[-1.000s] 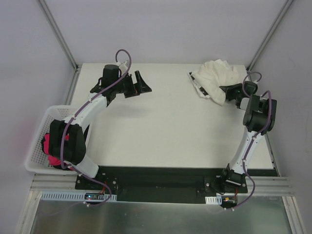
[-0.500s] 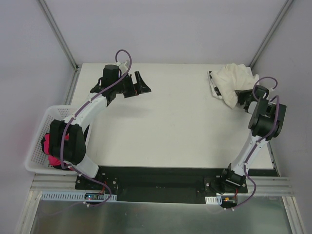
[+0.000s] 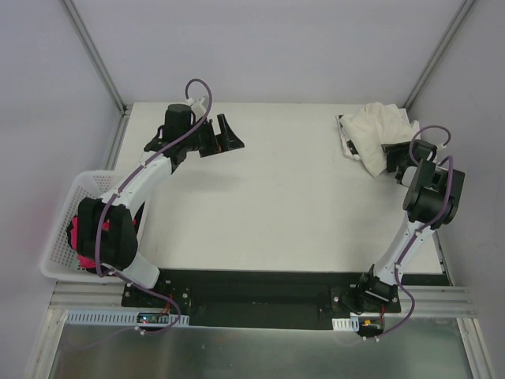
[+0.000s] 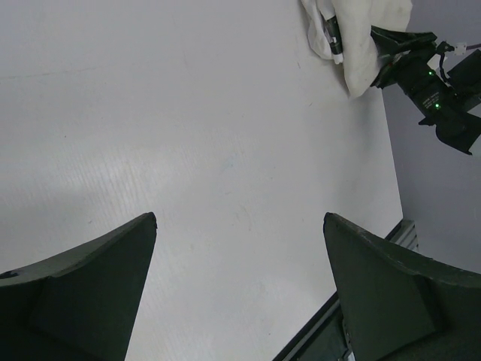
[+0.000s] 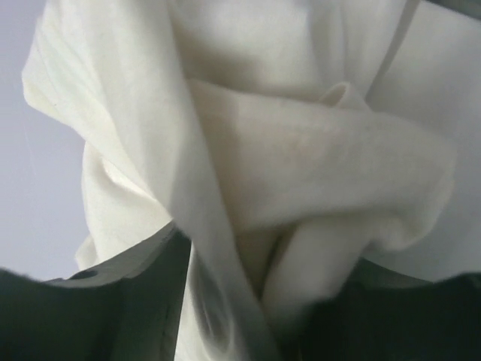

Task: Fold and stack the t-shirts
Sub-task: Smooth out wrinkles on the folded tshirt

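From above, your left gripper hangs spread and empty over the table. A cream t-shirt lies well off to its right, bunched against the right gripper. The left wrist view confirms wide jaws with nothing between them. In the right wrist view, cream cloth fills the gap between the fingers; you cannot tell whether they pinch it. Under that crumpled heap, a folded shirt shows; folding and stacking remain.
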`<state>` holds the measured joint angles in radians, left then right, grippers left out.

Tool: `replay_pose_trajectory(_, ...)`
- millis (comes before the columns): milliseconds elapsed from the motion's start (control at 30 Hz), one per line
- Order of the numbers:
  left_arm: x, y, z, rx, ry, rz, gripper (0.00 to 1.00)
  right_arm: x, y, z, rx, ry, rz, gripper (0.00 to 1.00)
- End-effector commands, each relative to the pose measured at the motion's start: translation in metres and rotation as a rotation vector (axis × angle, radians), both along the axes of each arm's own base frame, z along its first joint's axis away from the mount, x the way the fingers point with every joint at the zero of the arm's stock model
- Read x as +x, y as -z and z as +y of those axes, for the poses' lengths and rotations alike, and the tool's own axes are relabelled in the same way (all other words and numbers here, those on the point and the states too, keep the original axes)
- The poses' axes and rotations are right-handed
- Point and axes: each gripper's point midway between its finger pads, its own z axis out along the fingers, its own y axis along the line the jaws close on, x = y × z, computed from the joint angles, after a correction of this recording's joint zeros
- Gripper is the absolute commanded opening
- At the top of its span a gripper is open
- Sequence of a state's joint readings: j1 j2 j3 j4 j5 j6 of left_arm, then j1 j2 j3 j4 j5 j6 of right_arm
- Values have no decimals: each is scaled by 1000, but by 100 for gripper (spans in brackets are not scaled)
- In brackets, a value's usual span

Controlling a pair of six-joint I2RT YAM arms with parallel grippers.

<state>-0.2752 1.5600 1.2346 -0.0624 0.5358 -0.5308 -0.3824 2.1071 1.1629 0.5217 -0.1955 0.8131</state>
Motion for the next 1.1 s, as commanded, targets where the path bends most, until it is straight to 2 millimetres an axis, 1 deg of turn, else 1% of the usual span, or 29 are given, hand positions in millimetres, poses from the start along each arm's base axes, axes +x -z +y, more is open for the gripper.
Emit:
replay_pose_trajectory(0, -7, -26, 2, 9, -4, -89, 92, -14, -29, -13, -70, 0, -21, 58)
replay_pose_trajectory(67, -7, -29, 2, 12, -5, -98, 92, -23, -32, -13, -87, -10, -15, 59)
replay_pose_trajectory(133, -8, -30, 1, 13, -4, -104, 92, -33, -48, -14, -98, -15, -34, 59)
replay_pose_trajectory(167, -8, -30, 2, 18, -6, -105, 92, -41, -48, -13, -96, -18, -27, 58)
replay_pose_trajectory(200, -8, -28, 2, 22, -12, -105, 92, -47, -67, -17, -119, -28, -54, 59)
replay_pose_trajectory(300, -6, -26, 3, 28, -21, -103, 92, -64, -88, -24, -144, -48, -54, 58)
replay_pose_trajectory(333, -6, -25, 3, 28, -21, -101, 92, -65, -108, -24, -161, -57, -80, 57)
replay_pose_trajectory(367, -6, -25, 2, 30, -20, -101, 92, -67, -117, -22, -169, -70, -84, 57)
replay_pose_trajectory(400, -5, -24, 2, 32, -23, -100, 92, -68, -128, -18, -177, -96, -92, 57)
replay_pose_trajectory(433, -5, -21, 2, 33, -24, -90, 92, -69, -146, -13, -199, -110, -119, 56)
replay_pose_trajectory(467, -4, -20, 1, 31, -24, -87, 92, -69, -154, -9, -208, -128, -123, 56)
replay_pose_trajectory(500, -2, -20, 1, 29, -26, -89, 92, -68, -158, 3, -210, -157, -117, 56)
replay_pose_trajectory(533, 1, -15, 1, 30, -32, -79, 92, -63, -169, 9, -245, -186, -133, 56)
replay_pose_trajectory(567, 2, -15, 0, 23, -40, -70, 92, -59, -172, 15, -248, -205, -130, 56)
replay_pose_trajectory(600, 4, -13, 0, 17, -46, -69, 92, -54, -168, 29, -241, -242, -123, 56)
replay_pose_trajectory(633, 9, -9, -1, 13, -61, -64, 92, -46, -175, 36, -238, -263, -142, 56)
replay_pose_trajectory(667, 11, -7, -2, -8, -75, -66, 92, -38, -161, 45, -209, -293, -121, 56)
replay_pose_trajectory(700, 14, -6, -3, -24, -82, -69, 92, -34, -158, 50, -184, -313, -125, 56)
replay_pose_trajectory(733, 21, -4, -6, -41, -89, -78, 92, -28, -159, 53, -174, -324, -139, 56)
replay_pose_trajectory(767, 23, -4, -9, -57, -84, -78, 92, -22, -148, 56, -141, -334, -130, 56)
replay_pose_trajectory(800, 27, -2, -11, -66, -83, -79, 92, -19, -149, 57, -135, -339, -139, 56)
replay_pose_trajectory(833, 33, 7, -14, -74, -86, -63, 92, -16, -146, 57, -127, -341, -137, 56)
replay_pose_trajectory(867, 37, 2, -19, -108, -75, -80, 92, -12, -152, 56, -139, -350, -156, 56)
replay_pose_trajectory(900, 41, 2, -22, -127, -67, -84, 91, -8, -149, 56, -134, -359, -152, 56)
replay_pose_trajectory(933, 44, 10, -26, -137, -62, -63, 92, -6, -147, 54, -136, -359, -144, 56)
replay_pose_trajectory(967, 47, 8, -29, -167, -58, -70, 91, -1, -154, 51, -162, -363, -160, 56)
replay_pose_trajectory(1000, 45, 8, -34, -181, -33, -63, 91, 2, -149, 49, -165, -364, -151, 55)
replay_pose_trajectory(1033, 47, 13, -35, -184, -31, -53, 91, 6, -150, 44, -176, -354, -148, 54)
replay_pose_trajectory(1067, 46, 12, -36, -190, -25, -62, 91, 12, -157, 40, -185, -351, -163, 50)
